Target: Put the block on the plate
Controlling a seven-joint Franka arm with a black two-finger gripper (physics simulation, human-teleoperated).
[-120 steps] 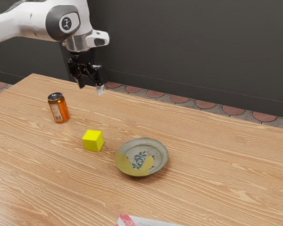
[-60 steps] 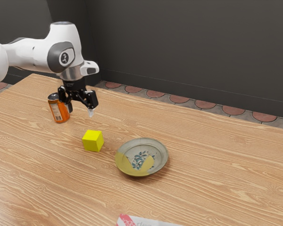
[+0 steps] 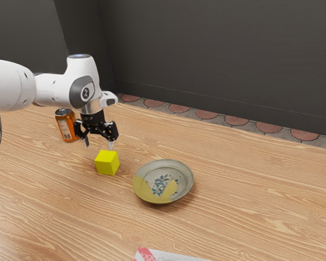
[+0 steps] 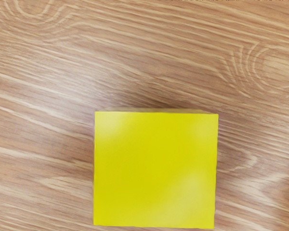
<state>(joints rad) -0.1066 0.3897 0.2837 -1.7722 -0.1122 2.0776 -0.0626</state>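
My black gripper (image 3: 99, 145) hangs just above and slightly behind the yellow block (image 3: 107, 162) in the exterior view, its two fingers spread apart with nothing between them. The block rests on the table, and from the wrist camera the block (image 4: 155, 169) lies close under my hand, its flat top facing up. A grey-green plate (image 3: 183, 188) with a blue flower pattern and a yellowish patch sits a short way from the block, toward the exterior view's right.
An orange can (image 3: 68, 126) stands upright behind the block, toward the exterior view's left and close to the arm. At the near edge of the exterior view lies a white and red box (image 3: 165, 255), partly cut off. The wooden table (image 3: 261, 190) extends beyond the plate.
My gripper has come down from above the table's far side, past the can, to just over the block. Block, plate and can have stayed where they were.
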